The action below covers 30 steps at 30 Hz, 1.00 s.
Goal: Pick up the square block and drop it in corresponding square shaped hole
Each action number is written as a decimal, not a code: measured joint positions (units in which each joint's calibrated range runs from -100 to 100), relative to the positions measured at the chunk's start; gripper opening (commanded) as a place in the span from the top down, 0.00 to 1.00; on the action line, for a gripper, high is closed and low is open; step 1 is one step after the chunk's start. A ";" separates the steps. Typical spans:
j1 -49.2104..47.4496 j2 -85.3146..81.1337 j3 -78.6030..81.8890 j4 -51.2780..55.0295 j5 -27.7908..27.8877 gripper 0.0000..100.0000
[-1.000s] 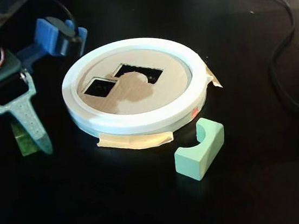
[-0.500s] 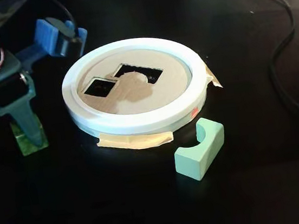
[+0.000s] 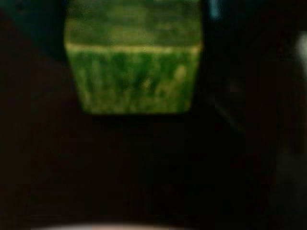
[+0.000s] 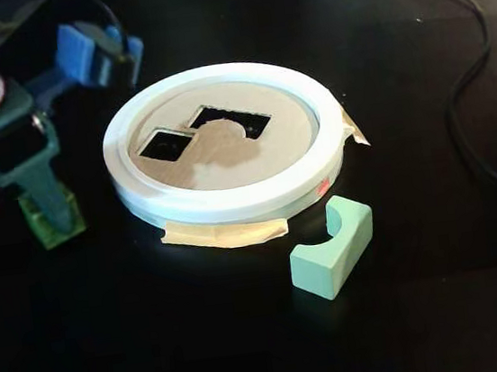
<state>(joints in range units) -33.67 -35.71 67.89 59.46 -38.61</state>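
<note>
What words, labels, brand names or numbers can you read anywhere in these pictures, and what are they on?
None can be read.
The green block, the pale notched block, the cardboard disc with its white rim and the gripper all look unmarked.
A small red patch on the rim is too small to tell whether it holds print.
The wrist view is too blurred to show print.

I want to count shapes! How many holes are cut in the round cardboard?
2. The square shaped hole is on the disc's left in the fixed view; the bigger notched hole sits just right of it, further back.
</note>
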 measured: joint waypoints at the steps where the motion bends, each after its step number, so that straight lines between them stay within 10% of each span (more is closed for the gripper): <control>1: 0.00 -1.07 0.00 0.00 0.00 0.78; 17: -5.19 -10.88 -13.18 0.00 3.57 0.65; 30: -11.89 25.32 -36.02 0.00 5.32 0.64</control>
<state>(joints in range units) -45.55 -10.39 31.87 59.46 -33.28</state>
